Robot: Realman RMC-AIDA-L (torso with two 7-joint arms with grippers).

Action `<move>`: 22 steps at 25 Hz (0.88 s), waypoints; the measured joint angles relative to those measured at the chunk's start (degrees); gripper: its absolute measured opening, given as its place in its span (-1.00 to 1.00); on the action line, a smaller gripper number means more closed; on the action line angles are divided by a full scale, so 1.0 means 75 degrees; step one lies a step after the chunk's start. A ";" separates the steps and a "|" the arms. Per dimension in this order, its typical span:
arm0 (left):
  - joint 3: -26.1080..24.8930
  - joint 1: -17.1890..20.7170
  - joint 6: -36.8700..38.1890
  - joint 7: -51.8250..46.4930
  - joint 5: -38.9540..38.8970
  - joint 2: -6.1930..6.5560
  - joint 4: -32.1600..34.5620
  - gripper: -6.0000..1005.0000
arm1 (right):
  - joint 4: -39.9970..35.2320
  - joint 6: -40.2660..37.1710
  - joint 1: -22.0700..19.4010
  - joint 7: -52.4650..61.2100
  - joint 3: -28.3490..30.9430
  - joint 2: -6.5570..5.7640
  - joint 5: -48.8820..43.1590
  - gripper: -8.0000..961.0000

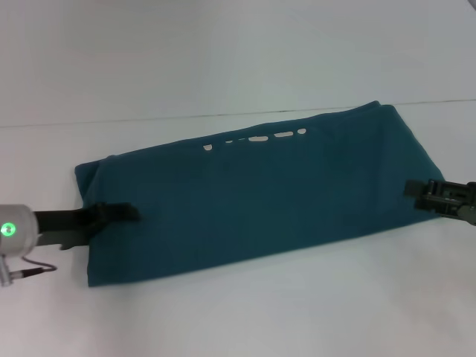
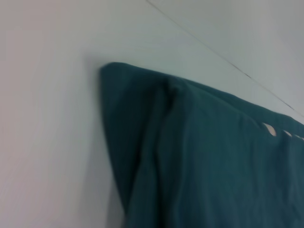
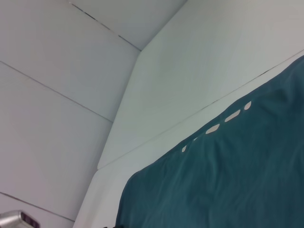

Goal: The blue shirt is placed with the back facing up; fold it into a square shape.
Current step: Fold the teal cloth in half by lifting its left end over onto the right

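The blue shirt [image 1: 260, 197] lies flat on the white tabletop [image 1: 223, 59], folded into a long band. The left end effector [image 1: 123, 213] rests on the shirt's left end, the right end effector [image 1: 418, 190] at its right edge; both are open.

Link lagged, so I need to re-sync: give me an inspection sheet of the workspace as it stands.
Surface: white table, bare around the cloth.
Job's things: blue shirt lies flat as a long band across the table, not square; small white gaps show in a row near its far edge.
Clutter: nothing seen.
Grippers: left gripper low over the shirt's left end; right gripper at the shirt's right end.
Cables: a thin cable loops by the left wrist, off the cloth.
Surroundings: white wall panels behind the table.
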 joint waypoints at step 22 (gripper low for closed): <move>0.0055 -0.0429 0.0156 0.0169 -0.0216 -0.0033 0.0006 -0.66 | 0.0000 0.0003 0.0023 0.0000 0.0033 0.0018 0.0033 0.58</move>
